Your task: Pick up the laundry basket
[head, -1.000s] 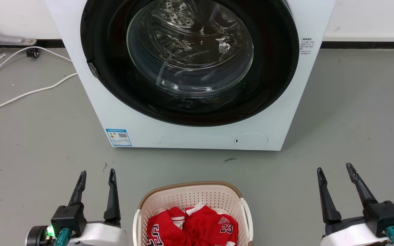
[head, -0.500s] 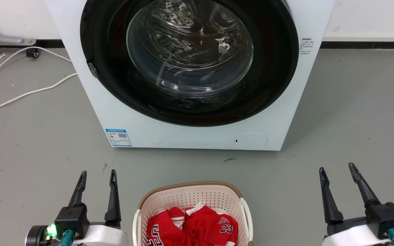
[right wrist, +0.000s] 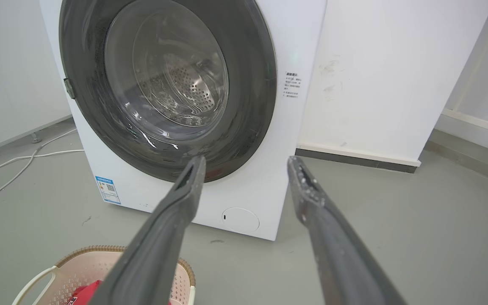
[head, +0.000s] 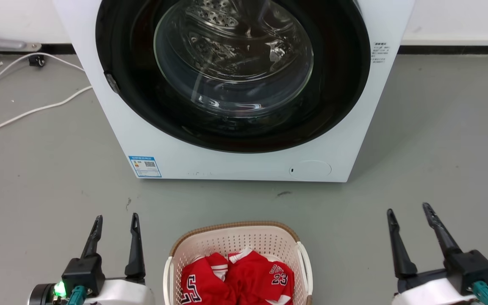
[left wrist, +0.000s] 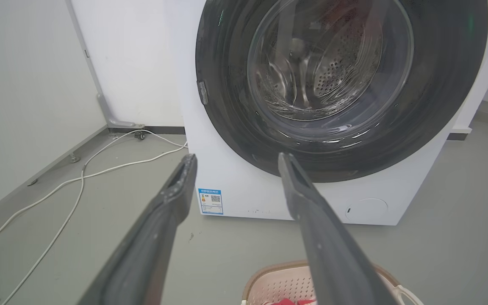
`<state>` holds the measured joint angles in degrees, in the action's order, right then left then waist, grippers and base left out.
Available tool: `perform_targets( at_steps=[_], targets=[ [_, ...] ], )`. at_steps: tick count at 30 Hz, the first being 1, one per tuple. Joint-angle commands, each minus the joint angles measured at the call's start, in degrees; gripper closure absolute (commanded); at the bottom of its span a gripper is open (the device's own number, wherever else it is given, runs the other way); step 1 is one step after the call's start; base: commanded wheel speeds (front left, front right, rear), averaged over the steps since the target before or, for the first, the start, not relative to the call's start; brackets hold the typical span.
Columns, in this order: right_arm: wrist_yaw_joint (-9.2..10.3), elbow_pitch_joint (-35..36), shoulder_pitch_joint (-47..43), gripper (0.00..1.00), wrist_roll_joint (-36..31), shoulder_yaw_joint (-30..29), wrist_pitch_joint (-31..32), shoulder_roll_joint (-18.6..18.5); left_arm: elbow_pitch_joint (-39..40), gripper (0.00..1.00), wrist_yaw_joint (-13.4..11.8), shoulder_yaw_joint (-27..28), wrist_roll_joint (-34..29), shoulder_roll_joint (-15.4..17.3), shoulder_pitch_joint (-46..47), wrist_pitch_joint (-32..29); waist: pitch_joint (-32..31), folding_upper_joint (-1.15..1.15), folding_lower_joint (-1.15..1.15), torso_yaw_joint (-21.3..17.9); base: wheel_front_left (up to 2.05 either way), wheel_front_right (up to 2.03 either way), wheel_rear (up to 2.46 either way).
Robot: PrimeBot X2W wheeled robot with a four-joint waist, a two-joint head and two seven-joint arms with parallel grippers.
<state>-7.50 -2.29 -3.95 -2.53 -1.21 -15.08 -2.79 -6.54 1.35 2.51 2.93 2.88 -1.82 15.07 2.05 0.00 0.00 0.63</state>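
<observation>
Since the white front-loading washing machine (head: 227, 165) with its dark round door spans the upper frame, we judge the cream perforated plastic laundry basket (head: 235, 239) with brown woven-look rim stands before it for loading. It sits at bottom centre on the grey floor (head: 36, 169), a crumpled red jersey (head: 244, 279) inside. Our left gripper (head: 116, 217), lower left, and right gripper (head: 408, 209), lower right, flank the basket without touching it. Both pairs of fingers (head: 135, 243) are spread, empty.

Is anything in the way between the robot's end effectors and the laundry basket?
Nothing visible is. The laundry basket sits on the grey floor between the open left end effector and the open right end effector, with only floor in each gap.
</observation>
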Motion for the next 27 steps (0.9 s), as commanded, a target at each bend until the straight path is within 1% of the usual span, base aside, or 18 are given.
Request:
perform_targets(
  at_steps=[1,6,10,11,13,18,23,27],
  targets=[
    [0.02,-0.79,1.51,0.0,0.54,0.92,-0.14,-0.17,-0.77,0.0,0.23,0.77,0.11,0.01,0.96,0.16,0.8,0.0,0.0,-0.03,0.0,0.0,0.0],
    [0.03,-2.58,4.33,0.0,0.99,3.41,-0.14,-0.16,-3.5,0.0,1.12,2.16,0.01,0.02,2.86,0.16,3.1,0.0,0.0,0.14,0.0,0.0,0.0],
    [0.03,-5.69,7.74,0.0,1.29,6.23,-0.14,-0.15,-7.03,0.0,2.14,3.57,0.08,0.07,5.63,0.16,6.05,0.0,0.0,0.34,0.0,0.0,0.0],
    [0.03,-8.25,9.37,0.0,0.91,7.43,-0.13,-0.15,-9.47,0.0,2.76,4.21,0.18,0.29,7.03,0.15,7.58,0.0,0.0,0.52,0.0,0.0,0.0],
    [0.03,-9.4,10.44,0.0,0.77,7.75,-0.14,-0.15,-10.43,0.0,3.11,4.3,0.07,0.45,8.06,0.16,8.55,0.0,0.0,0.7,0.0,0.0,0.0],
    [0.03,-16.95,15.73,0.0,0.24,10.26,-0.15,-0.13,-15.72,0.0,4.13,4.7,-0.11,1.1,12.83,0.16,13.33,0.0,0.0,1.16,0.0,0.0,0.0],
    [0.03,-26.16,22.03,0.0,-0.27,12.3,-0.14,-0.14,-22.63,0.0,4.91,3.99,-0.39,1.94,18.19,0.15,19.08,0.0,0.0,1.46,0.0,0.0,0.0],
    [0.03,-31.16,26.63,0.0,-0.17,13.42,-0.13,-0.14,-27.99,0.0,5.34,3.2,-0.2,2.65,22.96,0.15,23.46,0.0,0.0,1.71,0.0,0.0,0.0]
  ],
)
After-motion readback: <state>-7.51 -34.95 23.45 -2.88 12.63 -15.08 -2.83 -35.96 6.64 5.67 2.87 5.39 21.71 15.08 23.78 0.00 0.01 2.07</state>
